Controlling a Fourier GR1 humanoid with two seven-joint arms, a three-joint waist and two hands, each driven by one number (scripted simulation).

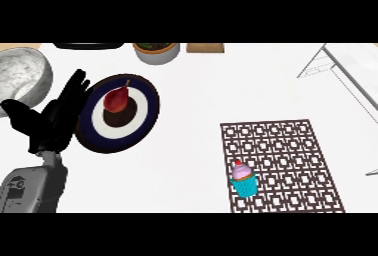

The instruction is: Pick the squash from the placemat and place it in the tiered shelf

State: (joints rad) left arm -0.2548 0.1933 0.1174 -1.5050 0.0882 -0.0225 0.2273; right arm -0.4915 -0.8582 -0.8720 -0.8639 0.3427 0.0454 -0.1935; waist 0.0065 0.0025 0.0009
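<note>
Start at the far left. The speckled bowl (22,75) lies just left of the fingertips (77,80) of the left hand (55,117). This hand is at rest near the view's left edge: fingers straight, spread apart and pointing up, thumb out to the left, holding nothing. The grey forearm (33,190) carries a small dark marking that you cannot read. No other writing or brand shows anywhere.

Directly right of the fingers, and partly overlapped by them, is the dark-rimmed plate (150,107) with a red, stemmed fruit (117,99) at its centre. Beyond the fingertips and to their right stand a potted plant (156,51) and a brown board (206,47).

Well right of the fingers and lower lies the patterned placemat (284,150). Note the mismatch: no squash is visible on it. The only item there is a cupcake (244,180), upright near the mat's lower left corner.

Expect this item to be light, with soft icing and a wrapper that crushes easily. Take hold low on the teal wrapper, from opposite sides, and keep clear of the icing.

The tiered shelf (343,62) is farthest right of the fingers. The right hand does not appear.
</note>
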